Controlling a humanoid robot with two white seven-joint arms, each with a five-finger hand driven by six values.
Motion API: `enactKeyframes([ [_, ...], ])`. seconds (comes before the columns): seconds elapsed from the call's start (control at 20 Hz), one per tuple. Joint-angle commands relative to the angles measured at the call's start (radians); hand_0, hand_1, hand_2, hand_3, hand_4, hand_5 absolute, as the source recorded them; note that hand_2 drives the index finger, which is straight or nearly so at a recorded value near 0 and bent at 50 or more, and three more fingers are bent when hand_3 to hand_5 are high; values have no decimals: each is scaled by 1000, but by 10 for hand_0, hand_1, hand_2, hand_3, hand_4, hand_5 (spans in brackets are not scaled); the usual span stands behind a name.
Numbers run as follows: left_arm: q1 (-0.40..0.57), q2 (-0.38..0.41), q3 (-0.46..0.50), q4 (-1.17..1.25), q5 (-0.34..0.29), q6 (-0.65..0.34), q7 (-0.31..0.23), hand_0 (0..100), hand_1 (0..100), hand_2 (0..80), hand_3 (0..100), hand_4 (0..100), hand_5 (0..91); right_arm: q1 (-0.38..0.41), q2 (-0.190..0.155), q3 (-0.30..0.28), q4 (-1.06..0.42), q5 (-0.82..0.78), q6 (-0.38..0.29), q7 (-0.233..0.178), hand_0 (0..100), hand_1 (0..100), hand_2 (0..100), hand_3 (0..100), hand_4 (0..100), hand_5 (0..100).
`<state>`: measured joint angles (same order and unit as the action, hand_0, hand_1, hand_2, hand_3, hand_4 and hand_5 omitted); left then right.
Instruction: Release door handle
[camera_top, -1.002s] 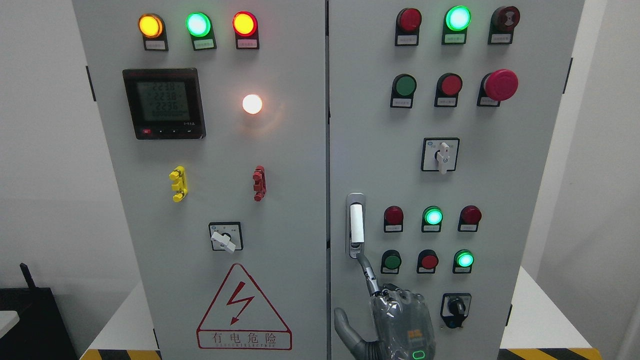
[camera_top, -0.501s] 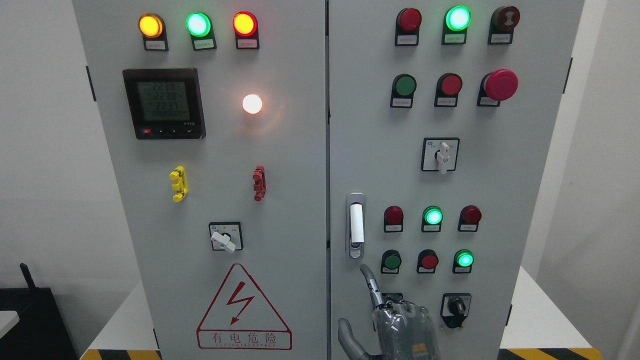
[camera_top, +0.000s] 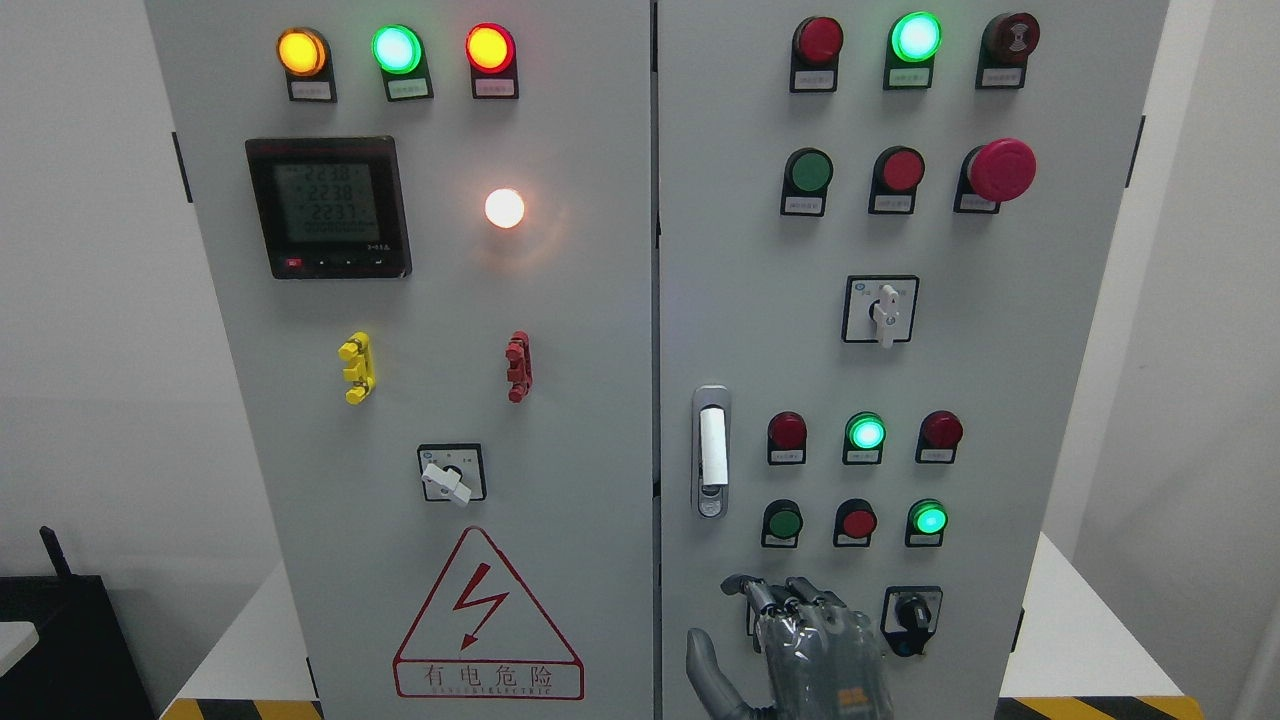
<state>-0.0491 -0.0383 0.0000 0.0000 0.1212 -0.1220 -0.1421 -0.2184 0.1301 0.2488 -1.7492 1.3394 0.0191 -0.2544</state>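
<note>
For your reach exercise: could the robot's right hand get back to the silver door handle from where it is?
Probably yes: the right hand hangs just below the silver door handle, fingers curled, with bare panel between them.

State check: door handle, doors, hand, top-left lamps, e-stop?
Door handle: popped out of its recess at the lower end, free.
Doors: both shut.
Right hand: below the handle, fingers curled, holding nothing.
Top-left lamps: amber, green, red, all lit.
E-stop: untouched; pressed or not, cannot tell.
</note>
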Motion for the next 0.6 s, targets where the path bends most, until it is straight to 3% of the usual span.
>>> enactKeyframes([
  [0.0,0,0,11,17,0,1,-1,120,389,0,0,0,0,-45,-6,-11,-19,12,10,1,455,0,766,999,793,805],
  [0.15,0,0,11,17,0,1,-1,120,389,0,0,0,0,-81,-1,-6,-12,47,36,9,462,0,844,1000,841,853],
  [0.55,0,0,11,17,0,1,-1,120,389,0,0,0,0,-121,3,-3,25,106,64,40,428,0,879,1000,861,872],
])
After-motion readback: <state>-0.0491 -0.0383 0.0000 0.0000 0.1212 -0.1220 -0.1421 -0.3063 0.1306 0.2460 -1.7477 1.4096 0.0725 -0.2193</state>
